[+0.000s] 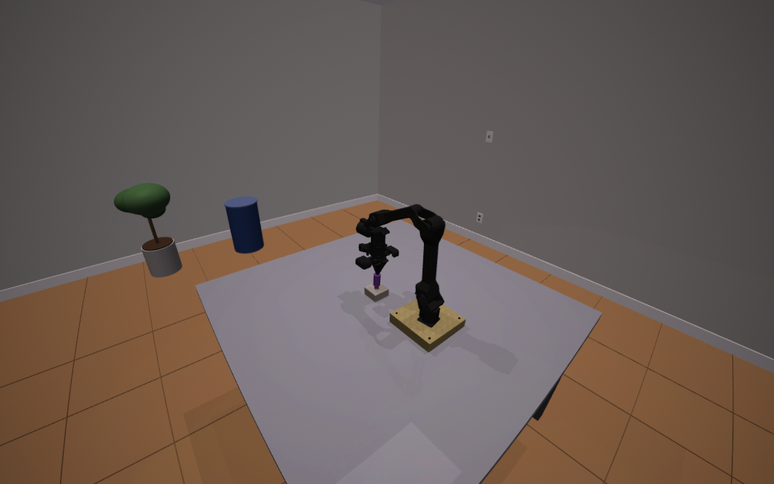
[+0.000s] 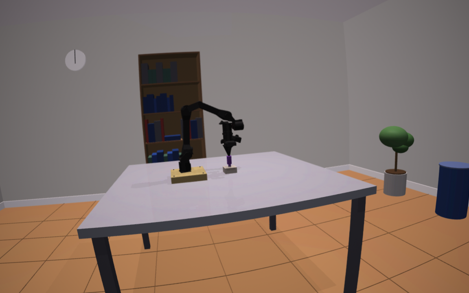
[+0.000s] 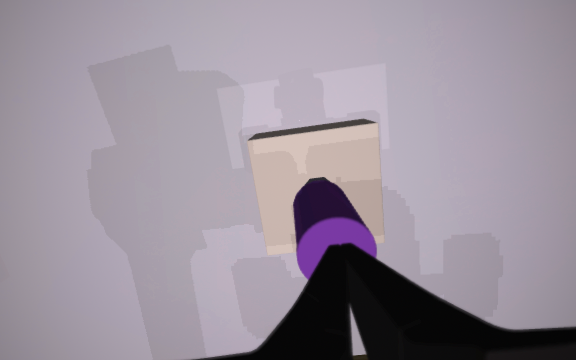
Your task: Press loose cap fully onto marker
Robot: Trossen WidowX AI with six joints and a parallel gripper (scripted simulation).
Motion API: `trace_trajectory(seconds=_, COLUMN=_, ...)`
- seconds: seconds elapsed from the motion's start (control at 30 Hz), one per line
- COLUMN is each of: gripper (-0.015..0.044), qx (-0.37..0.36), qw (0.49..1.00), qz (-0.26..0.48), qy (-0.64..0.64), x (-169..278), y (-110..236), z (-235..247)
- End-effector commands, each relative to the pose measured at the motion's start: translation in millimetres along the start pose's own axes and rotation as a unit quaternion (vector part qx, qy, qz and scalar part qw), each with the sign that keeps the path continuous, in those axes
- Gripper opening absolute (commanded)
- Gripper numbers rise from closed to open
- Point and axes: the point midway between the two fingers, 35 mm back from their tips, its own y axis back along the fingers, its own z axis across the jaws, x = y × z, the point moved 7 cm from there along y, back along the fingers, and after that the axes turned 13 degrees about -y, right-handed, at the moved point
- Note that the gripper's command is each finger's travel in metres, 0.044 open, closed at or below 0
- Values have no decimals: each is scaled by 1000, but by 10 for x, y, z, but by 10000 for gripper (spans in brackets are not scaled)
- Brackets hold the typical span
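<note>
The purple cap (image 1: 376,280) (image 2: 229,160) (image 3: 335,239) sits on the marker, which stands upright in the beige holder block (image 1: 377,296) (image 2: 230,169) (image 3: 278,165) on the table. The cap covers the marker's top, and a narrower part of the marker shows below it. My gripper (image 1: 377,269) (image 2: 228,153) (image 3: 340,255) is shut with nothing between the fingers. Its closed tips point straight down and meet the cap's top face, seen in the wrist view at the cap's near edge.
The arm's wooden base plate (image 1: 426,325) (image 2: 188,174) sits beside the holder block on the grey table (image 1: 318,373) (image 2: 265,189). A potted plant (image 1: 152,228) (image 2: 395,160) and a blue bin (image 1: 244,224) (image 2: 453,189) stand on the floor. A bookshelf (image 2: 170,105) is behind the table.
</note>
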Motion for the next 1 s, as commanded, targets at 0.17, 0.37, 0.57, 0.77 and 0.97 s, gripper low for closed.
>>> trace_trajectory(seconds=0.17, gripper=0, qx=0, qw=1000, qz=0, qy=0, x=-37, y=582, z=11)
trace_trajectory(seconds=0.37, gripper=0, qx=0, qw=1000, qz=0, qy=0, x=-5, y=900, z=0)
trace_trajectory(seconds=0.57, gripper=105, qx=0, qw=1000, qz=0, qy=0, x=-5, y=900, z=0)
trace_trajectory(seconds=0.77, gripper=263, qx=0, qw=1000, qz=0, qy=0, x=-5, y=900, z=0)
trace_trajectory(seconds=0.97, gripper=420, qx=0, qw=1000, qz=0, qy=0, x=-5, y=900, z=0)
